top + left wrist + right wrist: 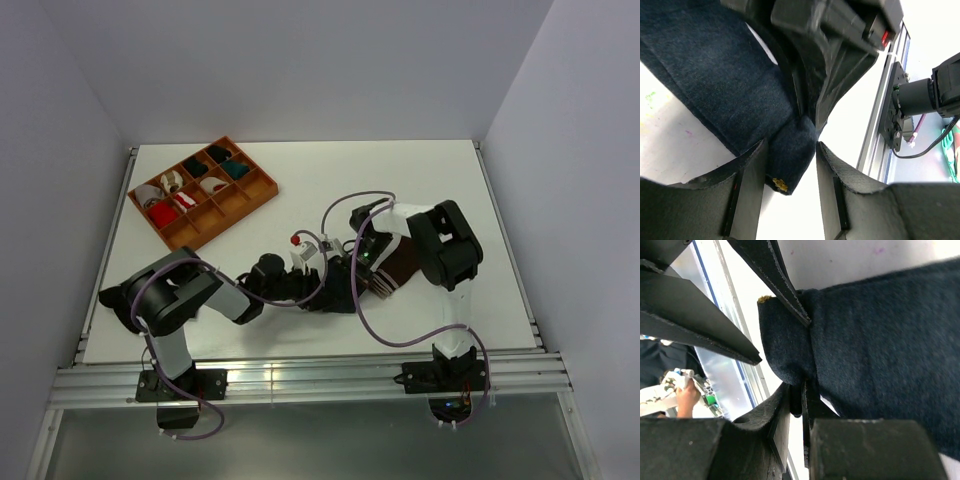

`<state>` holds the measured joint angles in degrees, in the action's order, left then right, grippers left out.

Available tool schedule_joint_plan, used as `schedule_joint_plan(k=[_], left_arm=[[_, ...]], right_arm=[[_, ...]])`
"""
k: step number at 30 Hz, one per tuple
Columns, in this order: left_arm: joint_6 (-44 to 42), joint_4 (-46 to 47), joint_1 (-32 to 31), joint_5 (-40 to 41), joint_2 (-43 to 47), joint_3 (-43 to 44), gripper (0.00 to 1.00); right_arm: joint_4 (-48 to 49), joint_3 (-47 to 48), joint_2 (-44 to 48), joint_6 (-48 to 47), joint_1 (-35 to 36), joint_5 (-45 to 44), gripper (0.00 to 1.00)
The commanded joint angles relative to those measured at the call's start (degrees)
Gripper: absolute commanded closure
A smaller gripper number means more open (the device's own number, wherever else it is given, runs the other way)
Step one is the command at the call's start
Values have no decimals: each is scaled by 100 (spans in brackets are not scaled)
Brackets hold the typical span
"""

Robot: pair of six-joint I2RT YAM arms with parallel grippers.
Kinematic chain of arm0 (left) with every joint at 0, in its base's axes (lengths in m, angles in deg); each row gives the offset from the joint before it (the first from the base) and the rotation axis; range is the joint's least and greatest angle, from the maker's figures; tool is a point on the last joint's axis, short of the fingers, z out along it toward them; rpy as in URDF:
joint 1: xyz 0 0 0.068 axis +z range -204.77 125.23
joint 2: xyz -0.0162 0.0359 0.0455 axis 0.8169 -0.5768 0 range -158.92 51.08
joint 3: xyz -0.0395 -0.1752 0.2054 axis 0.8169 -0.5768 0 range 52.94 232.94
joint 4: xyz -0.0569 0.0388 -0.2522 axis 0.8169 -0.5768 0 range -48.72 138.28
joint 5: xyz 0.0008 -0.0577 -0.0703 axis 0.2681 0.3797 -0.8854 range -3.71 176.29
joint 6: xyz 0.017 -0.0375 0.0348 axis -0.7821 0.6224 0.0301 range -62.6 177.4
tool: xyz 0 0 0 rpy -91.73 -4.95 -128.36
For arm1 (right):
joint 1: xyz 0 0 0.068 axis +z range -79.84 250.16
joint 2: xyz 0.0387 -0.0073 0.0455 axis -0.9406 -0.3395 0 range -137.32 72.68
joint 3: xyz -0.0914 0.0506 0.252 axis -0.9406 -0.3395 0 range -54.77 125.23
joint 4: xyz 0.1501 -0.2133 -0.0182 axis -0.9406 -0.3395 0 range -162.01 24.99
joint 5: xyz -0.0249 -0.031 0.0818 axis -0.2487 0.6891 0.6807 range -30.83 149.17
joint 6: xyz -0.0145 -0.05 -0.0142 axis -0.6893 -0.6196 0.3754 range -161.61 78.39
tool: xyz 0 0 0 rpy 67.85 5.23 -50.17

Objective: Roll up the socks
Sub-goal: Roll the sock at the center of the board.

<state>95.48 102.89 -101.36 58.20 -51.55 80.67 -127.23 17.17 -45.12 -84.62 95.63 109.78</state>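
The dark navy sock lies mid-table between both grippers. The brown sock with pale stripes lies just right of it, partly under the right arm. My left gripper has the navy sock's folded toe end between its fingertips, touching both. My right gripper is pinched on a thin layer of the navy sock right beside that fold. In the top view the left gripper and the right gripper meet over the sock.
An orange divided tray with small coloured bundles stands at the back left. The aluminium rail runs along the table's near edge, close in front of the grippers. White walls enclose the table on three sides.
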Motion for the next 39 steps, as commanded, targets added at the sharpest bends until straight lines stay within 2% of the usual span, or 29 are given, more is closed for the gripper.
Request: schedule_joint_plan(k=[1, 20, 23, 26, 29, 30, 31, 35, 37, 39], left_arm=[[-135, 129, -26, -293, -90, 93, 52], [296, 358, -193, -267, -170, -101, 59], [340, 183, -245, -179, -213, -5, 63], [419, -20, -307, -73, -284, 145, 71], [542, -389, -368, 120, -337, 268, 92], [586, -520, -412, 233, -328, 286, 96], [690, -669, -421, 322, -345, 356, 100], [1095, -1100, -439, 586, -459, 426, 100], [1436, -1688, -439, 709, -556, 575, 100], [1788, -1918, -439, 666, -626, 629, 100]], right_arm=[[201, -14, -129, 90, -139, -394, 84], [1026, -339, 46, 758, -315, -1220, 86], [1106, -400, 73, 811, -315, -1317, 86], [1229, -444, 134, 881, -315, -1404, 86], [1396, -523, 292, 987, -315, -1571, 86], [1414, -523, 327, 987, -315, -1580, 86], [1431, -523, 406, 978, -315, -1598, 84], [1546, -602, 652, 987, -315, -1607, 73], [1633, -707, 854, 961, -315, -1598, 64], [1704, -778, 1073, 917, -315, -1659, 60]])
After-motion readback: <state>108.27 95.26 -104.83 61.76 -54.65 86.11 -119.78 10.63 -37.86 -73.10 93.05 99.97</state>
